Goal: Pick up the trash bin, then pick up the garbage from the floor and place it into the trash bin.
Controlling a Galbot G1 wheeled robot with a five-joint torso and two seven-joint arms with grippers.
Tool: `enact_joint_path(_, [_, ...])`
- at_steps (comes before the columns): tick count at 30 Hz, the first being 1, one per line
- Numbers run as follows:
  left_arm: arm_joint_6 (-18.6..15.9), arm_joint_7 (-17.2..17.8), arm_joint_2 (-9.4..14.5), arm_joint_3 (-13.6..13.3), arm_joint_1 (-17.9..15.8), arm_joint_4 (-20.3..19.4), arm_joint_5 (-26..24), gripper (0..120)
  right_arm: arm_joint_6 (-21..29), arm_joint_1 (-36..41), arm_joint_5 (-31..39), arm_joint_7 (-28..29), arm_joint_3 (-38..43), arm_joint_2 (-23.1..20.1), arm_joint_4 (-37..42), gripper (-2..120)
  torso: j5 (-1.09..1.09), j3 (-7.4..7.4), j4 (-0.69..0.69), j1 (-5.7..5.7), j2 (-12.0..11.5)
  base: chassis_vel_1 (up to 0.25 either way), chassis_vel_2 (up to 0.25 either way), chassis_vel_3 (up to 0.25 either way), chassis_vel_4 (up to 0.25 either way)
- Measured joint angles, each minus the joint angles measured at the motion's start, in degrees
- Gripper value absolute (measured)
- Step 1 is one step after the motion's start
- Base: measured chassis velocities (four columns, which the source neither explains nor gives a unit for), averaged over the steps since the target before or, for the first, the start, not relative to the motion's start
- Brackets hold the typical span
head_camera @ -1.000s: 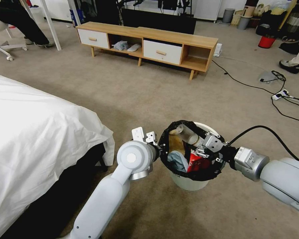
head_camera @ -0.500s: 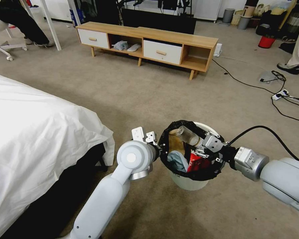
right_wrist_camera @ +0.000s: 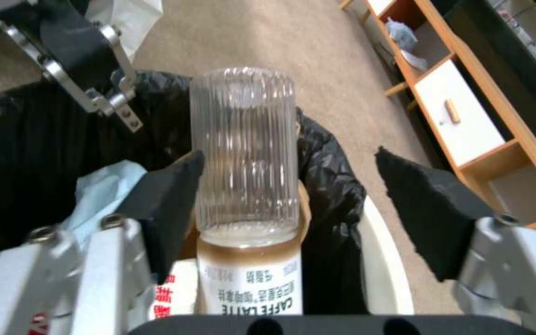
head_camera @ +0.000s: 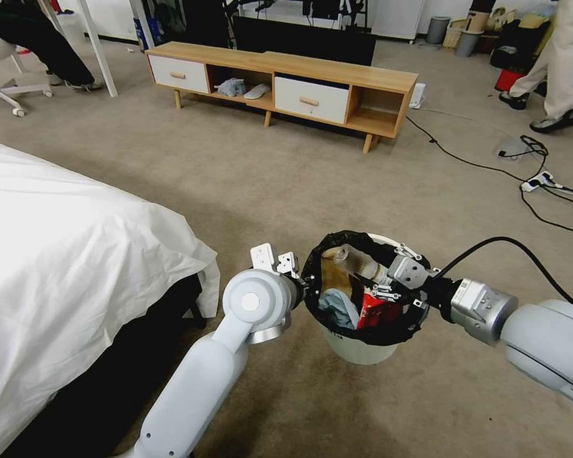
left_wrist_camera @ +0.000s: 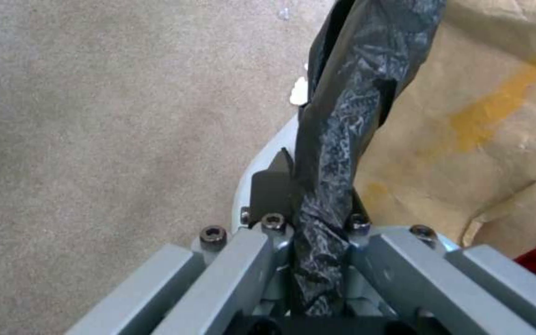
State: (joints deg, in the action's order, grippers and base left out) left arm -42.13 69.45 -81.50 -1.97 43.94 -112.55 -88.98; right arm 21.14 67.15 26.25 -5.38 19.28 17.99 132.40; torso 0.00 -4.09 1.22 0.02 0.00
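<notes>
Black-lined trash bin (head_camera: 363, 331): I had left pincer (left_wrist_camera: 308, 218) clenched on its rim, right pincer (right_wrist_camera: 286, 186) released above; bottle (right_wrist_camera: 246, 186) needed clear drop, I judged.

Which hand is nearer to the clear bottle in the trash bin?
Right. The right hand is open around the clear bottle above the trash bin; the left hand is clamped on the bin's left rim.
</notes>
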Motion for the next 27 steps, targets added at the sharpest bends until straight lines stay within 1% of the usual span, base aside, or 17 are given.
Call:
enact_joint_path(1, [0.0,0.0,0.0,0.1,0.1,0.0,0.1,1,0.0,0.0,0.2,0.1,0.2,-0.1,0.2,80,0.0,0.0,0.0,0.0,0.0,0.0,0.0,0.0,0.0])
enact_joint_path(3, [0.0,0.0,0.1,0.2,0.1,0.0,0.1,1,0.0,0.0,0.3,0.1,0.3,-0.2,0.3,81,0.0,0.0,0.0,0.0,0.0,0.0,0.0,0.0,0.0])
enact_joint_path(5, [0.0,-0.1,0.2,0.4,0.2,0.0,0.2,1,0.0,-0.1,0.7,0.3,0.6,-0.5,0.7,88,0.0,0.0,0.0,0.0,0.0,0.0,0.0,0.0,0.0])
enact_joint_path(6, [0.0,-0.1,0.2,0.4,0.2,0.0,0.2,1,0.0,-0.1,0.7,0.3,0.6,-0.5,0.7,88,0.0,0.0,0.0,0.0,0.0,0.0,0.0,0.0,0.0])
enact_joint_path(7, [0.0,-0.1,0.3,0.5,0.3,0.0,0.2,1,0.0,-0.1,0.9,0.3,0.7,-0.5,0.8,90,0.0,0.0,0.0,0.0,0.0,0.0,0.0,0.0,0.0])
enact_joint_path(8, [0.0,-0.2,0.4,0.6,0.4,0.0,0.3,1,0.1,-0.2,1.1,0.6,0.9,-0.7,1.1,96,0.0,0.0,-0.01,0.0,0.0,0.0,0.0,0.0,0.0])
enact_joint_path(11, [0.0,-0.3,0.5,0.7,0.7,0.0,0.3,1,0.2,-0.2,1.7,1.4,1.3,-0.7,1.6,99,0.0,0.0,0.0,0.0,0.0,0.0,0.0,0.0,0.0])
enact_joint_path(18, [0.0,-0.5,0.9,1.3,1.4,-0.4,0.5,1,-0.1,-0.1,2.5,2.1,1.6,-0.4,2.5,100,0.0,0.0,0.0,0.0,0.0,0.0,0.0,0.0,0.0])
enact_joint_path(27, [0.0,-0.5,1.4,1.6,1.5,-0.6,0.6,1,-0.2,0.1,2.8,2.1,1.5,-0.3,2.8,100,0.0,0.0,0.0,0.0,0.0,0.0,0.0,0.0,0.0])
